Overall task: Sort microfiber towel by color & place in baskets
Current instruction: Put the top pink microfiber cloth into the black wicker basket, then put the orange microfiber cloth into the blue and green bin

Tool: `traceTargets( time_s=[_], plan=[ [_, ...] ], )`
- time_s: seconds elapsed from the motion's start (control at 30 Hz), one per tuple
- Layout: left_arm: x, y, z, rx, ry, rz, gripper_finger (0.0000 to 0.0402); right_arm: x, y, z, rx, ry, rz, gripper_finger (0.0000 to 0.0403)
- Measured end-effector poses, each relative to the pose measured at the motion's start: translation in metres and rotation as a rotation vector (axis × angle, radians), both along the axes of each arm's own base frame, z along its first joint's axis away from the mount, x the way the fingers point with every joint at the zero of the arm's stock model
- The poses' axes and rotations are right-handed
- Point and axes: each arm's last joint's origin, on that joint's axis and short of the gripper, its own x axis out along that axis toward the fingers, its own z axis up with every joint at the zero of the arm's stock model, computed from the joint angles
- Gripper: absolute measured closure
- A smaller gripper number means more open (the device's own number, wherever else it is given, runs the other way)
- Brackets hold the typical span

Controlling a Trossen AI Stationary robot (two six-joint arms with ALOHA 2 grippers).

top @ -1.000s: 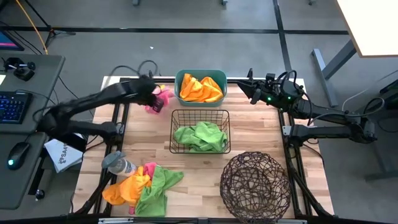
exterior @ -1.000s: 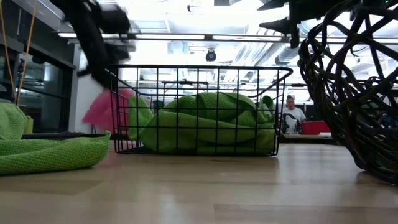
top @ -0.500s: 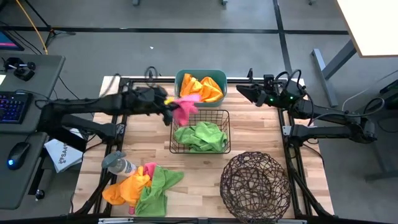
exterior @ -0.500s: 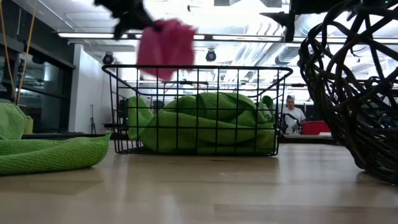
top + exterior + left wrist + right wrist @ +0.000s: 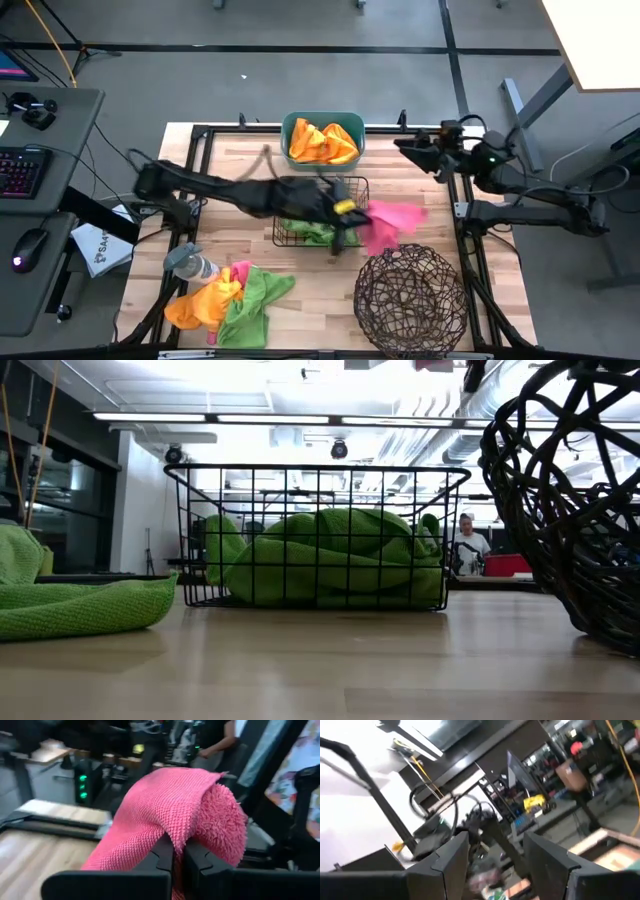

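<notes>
My left arm reaches across the table, and my left gripper [image 5: 348,212] sits over the right end of the black wire basket [image 5: 322,232], shut on a hot pink towel [image 5: 392,220]. The towel is in the air between the wire basket and the round twig basket [image 5: 410,290]. Green towels [image 5: 320,560] lie in the wire basket, and orange towels [image 5: 322,142] lie in the teal tub [image 5: 290,125]. My right gripper [image 5: 412,150] waits open above the table's far right corner, touching nothing. My left gripper pinches a bunched fold of the pink towel [image 5: 176,834] between its two fingers [image 5: 162,854]. The fingers come roughly level from the table's left. The towel is lifted clear and trails out past the fingertips toward the right.
A pile of orange, pink and green towels [image 5: 232,295] lies at the near left, with a grey bottle [image 5: 190,263] beside it. In the low view a green towel [image 5: 70,602] lies at the left and the twig basket [image 5: 570,490] looms at the right. A person sits in the room behind.
My left gripper has swept fast from beside the teal tub at the far left, toward the table's right and near edge, across the wire basket. The pink towel has stayed in the hold and now trails out to the right.
</notes>
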Motion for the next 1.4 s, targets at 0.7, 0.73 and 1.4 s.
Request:
traceTargets(
  time_s=[0.7, 0.73, 1.4],
  plan=[
    [0.094, -0.096, -0.087, -0.194, 0.147, -0.171, 0.0344, -0.039, 0.015, 0.019, -0.083, -0.134, -0.015, 0.0219],
    [0.093, -0.096, -0.088, -0.202, 0.161, -0.179, 0.0329, -0.039, 0.015, 0.019, -0.082, -0.131, -0.015, 0.0219],
    [0.006, -0.059, -0.028, -0.272, 0.69, -0.284, 0.0175, -0.036, 0.014, 0.016, -0.062, -0.102, -0.016, 0.0219]
  ],
)
